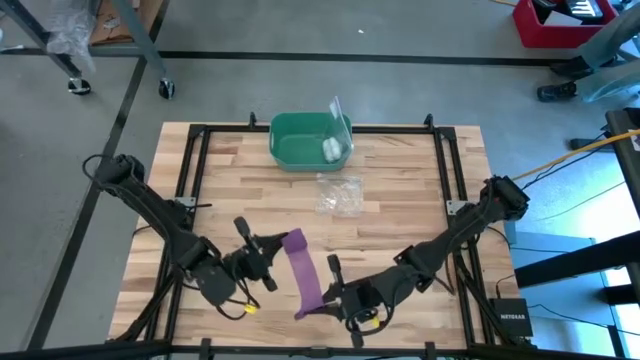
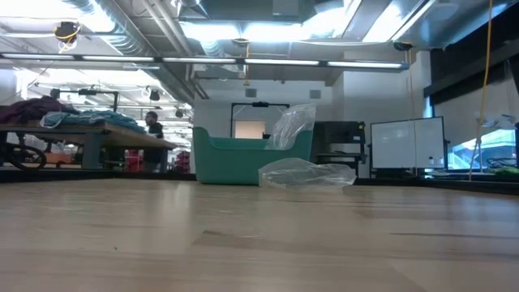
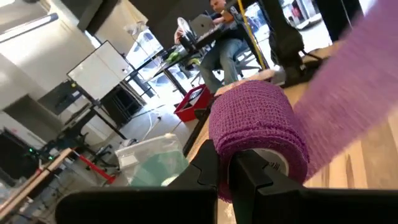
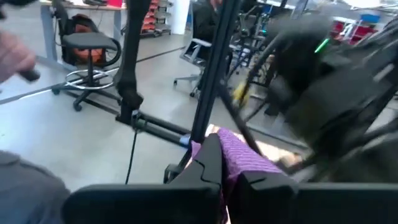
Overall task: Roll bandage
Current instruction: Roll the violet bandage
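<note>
The purple bandage [image 1: 303, 272] is part roll, part strip. Its rolled end [image 3: 258, 124] sits in my left gripper [image 1: 278, 248], which is shut on it near the table's front left. From the roll the strip [image 3: 348, 81] runs toward the front edge to my right gripper [image 1: 326, 298], shut on its other end [image 4: 239, 155]. The low view shows neither gripper nor the bandage. My left gripper pinches the roll's near end [image 3: 249, 155] between its two fingers [image 3: 211, 171]. The fingers come level from the table's left. The roll is lifted, and the strip leaves it straight toward my other gripper. My right gripper pinches the strip's free end [image 4: 233, 152] between its two fingers [image 4: 208, 162]. The fingers come level from the table's right and lie across the strip. The strip stretches from them to the roll without sagging.
A green bin [image 1: 300, 145] holding a small white roll [image 1: 331, 150] stands at the table's far middle, with a crumpled clear plastic bag [image 1: 340, 195] in front of it. A black frame [image 1: 200, 150] borders the wooden top. People sit in the room beyond.
</note>
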You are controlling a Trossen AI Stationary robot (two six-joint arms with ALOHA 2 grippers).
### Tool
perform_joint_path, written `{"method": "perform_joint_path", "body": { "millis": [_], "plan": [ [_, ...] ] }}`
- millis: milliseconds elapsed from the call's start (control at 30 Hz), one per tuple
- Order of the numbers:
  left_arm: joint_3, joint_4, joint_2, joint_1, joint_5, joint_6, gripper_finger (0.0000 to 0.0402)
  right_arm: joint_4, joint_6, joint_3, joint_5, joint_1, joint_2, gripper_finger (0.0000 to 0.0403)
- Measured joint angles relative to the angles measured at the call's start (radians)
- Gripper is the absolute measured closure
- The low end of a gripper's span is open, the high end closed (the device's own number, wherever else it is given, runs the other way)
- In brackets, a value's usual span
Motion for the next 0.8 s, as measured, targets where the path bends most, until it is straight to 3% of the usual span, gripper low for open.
{"method": "perform_joint_path", "body": {
  "millis": [200, 300, 467, 800],
  "plan": [
    [0.001, 0.024, 0.076, -0.023, 0.080, 0.028, 0.0398, -0.159, 0.018, 0.168, 0.029, -0.065, 0.000, 0.0396],
    [0.001, 0.054, 0.100, -0.032, 0.115, 0.060, 0.0397, -0.241, 0.071, 0.221, -0.006, -0.125, 0.000, 0.0395],
    [0.001, 0.130, 0.121, -0.050, 0.156, 0.111, 0.0396, -0.271, 0.188, 0.227, -0.115, -0.235, 0.001, 0.0394],
    [0.000, 0.225, 0.121, -0.097, 0.156, 0.215, 0.0395, -0.385, 0.311, 0.230, -0.222, -0.382, 0.033, 0.0393]
  ]
}}
